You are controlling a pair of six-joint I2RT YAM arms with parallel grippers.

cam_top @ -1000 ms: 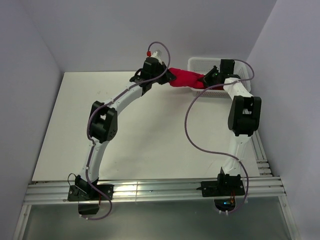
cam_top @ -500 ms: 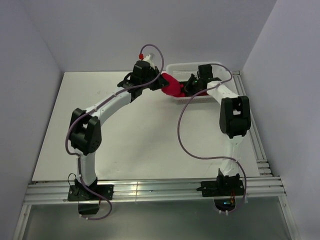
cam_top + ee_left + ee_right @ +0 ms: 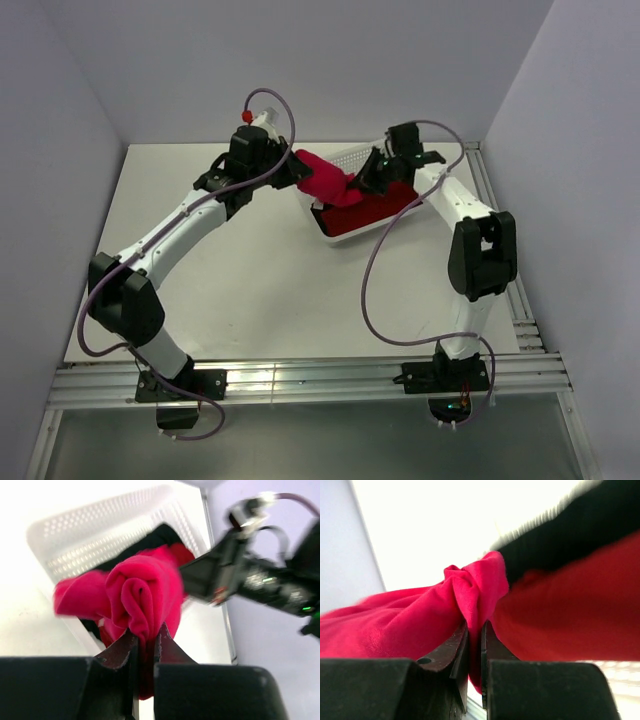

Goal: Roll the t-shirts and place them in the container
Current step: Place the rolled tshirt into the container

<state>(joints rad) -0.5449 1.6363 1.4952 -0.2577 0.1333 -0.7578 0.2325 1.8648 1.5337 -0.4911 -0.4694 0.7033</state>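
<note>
A bright pinkish-crimson t-shirt (image 3: 326,180) hangs bunched between my two grippers, above the near-left rim of a white basket (image 3: 345,236). My left gripper (image 3: 298,170) is shut on one end of it; in the left wrist view the cloth (image 3: 142,597) is pinched between the jaws (image 3: 145,640). My right gripper (image 3: 362,184) is shut on the other end (image 3: 470,592), its jaws (image 3: 475,635) closed on a fold. A deeper red t-shirt (image 3: 375,210) (image 3: 575,615) lies in the basket. A black one (image 3: 150,542) (image 3: 570,535) lies beside it.
The basket sits tilted at the back right of the white table (image 3: 200,270); its perforated wall (image 3: 100,535) shows in the left wrist view. Grey walls close in on three sides. A metal rail (image 3: 300,380) runs along the near edge.
Both grippers have carried the crimson t-shirt leftward and nearer. The basket has been dragged left and nearer too, turning askew. The left arm's elbow has swung out to the left.
</note>
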